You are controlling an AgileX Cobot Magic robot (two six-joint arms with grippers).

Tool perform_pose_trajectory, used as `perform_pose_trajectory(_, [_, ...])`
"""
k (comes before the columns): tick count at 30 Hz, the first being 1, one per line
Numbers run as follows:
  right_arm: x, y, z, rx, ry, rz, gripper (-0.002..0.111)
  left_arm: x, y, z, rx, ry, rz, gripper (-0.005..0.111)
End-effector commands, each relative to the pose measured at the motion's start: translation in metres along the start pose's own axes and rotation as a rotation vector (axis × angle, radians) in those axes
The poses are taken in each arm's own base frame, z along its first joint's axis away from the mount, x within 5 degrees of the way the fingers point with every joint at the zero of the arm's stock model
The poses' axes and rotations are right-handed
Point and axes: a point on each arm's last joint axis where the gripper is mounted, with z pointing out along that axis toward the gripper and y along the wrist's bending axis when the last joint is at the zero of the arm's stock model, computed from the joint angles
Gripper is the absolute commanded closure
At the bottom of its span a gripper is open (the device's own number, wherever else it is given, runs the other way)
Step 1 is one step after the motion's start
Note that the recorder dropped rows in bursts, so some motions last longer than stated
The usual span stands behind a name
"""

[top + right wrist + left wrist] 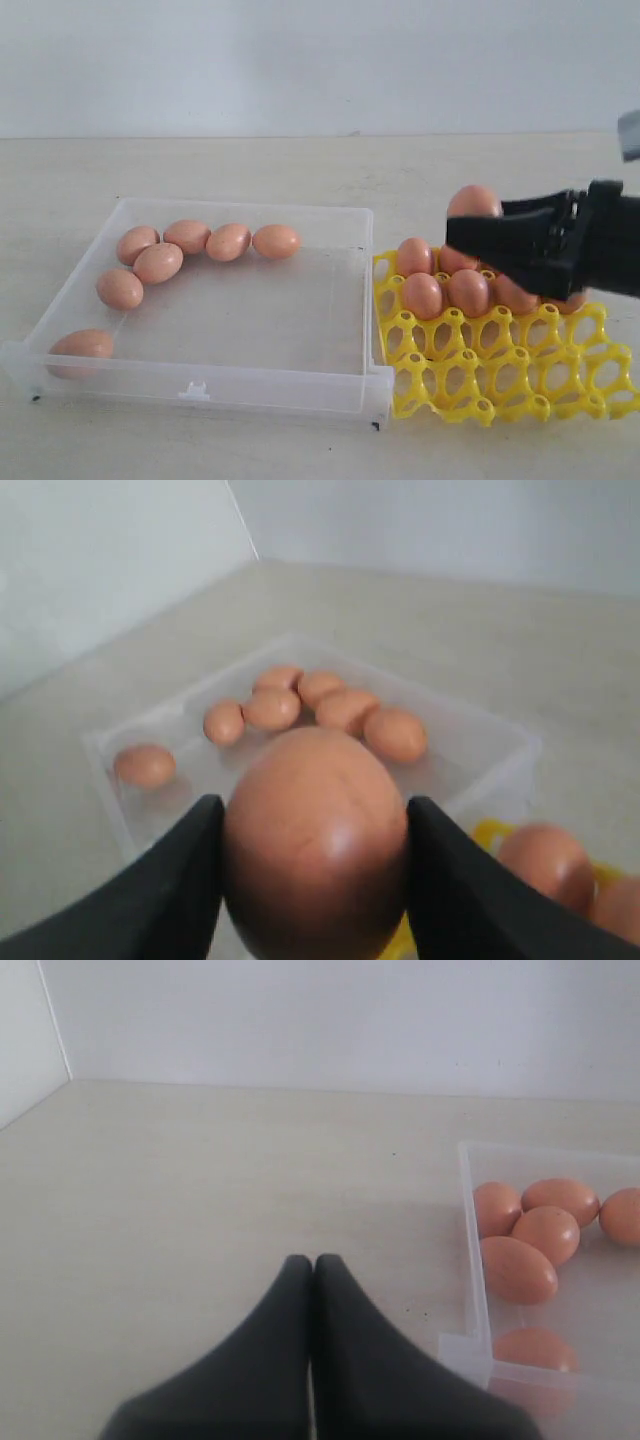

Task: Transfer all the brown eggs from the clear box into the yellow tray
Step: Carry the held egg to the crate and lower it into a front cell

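My right gripper (462, 232) is shut on one brown egg (315, 840), its black fingers (170, 880) pressing on both sides. It holds this egg (474, 201) in the air above the back left part of the yellow tray (500, 380). Several brown eggs (468, 292) sit in the tray's back cups. The clear box (240, 378) stands to the left of the tray, and several brown eggs (158, 263) lie along its back and left side. My left gripper (312, 1263) is shut and holds nothing. It hangs over bare table beside the box's corner (470, 1250).
The pale table top (300, 160) runs back to a white wall. The tray's front cups (520, 395) hold nothing. The box's front right part (300, 310) has no eggs in it. A grey part (630, 135) shows at the right edge.
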Motion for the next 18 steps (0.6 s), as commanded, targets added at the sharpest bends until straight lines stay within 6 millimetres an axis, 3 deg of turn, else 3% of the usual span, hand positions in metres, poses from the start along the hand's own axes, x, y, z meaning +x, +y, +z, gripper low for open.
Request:
perform_pose_trajectory(1, [0.04, -0.004, 0.012, 0.015, 0.183, 0.027, 0.109, 0.001, 0.0, 0.0, 0.0, -0.001, 0.005, 0.111])
perform_pose_trajectory(8, [0.076, -0.026, 0.029, 0.073, 0.238, 0.12, 0.109, 0.001, 0.0, 0.0, 0.0, -0.001, 0.005, 0.111])
perform_pose_trajectory(18, [0.075, -0.027, 0.032, 0.047, 0.174, 0.078, 0.109, 0.001, 0.0, 0.0, 0.0, -0.001, 0.005, 0.111])
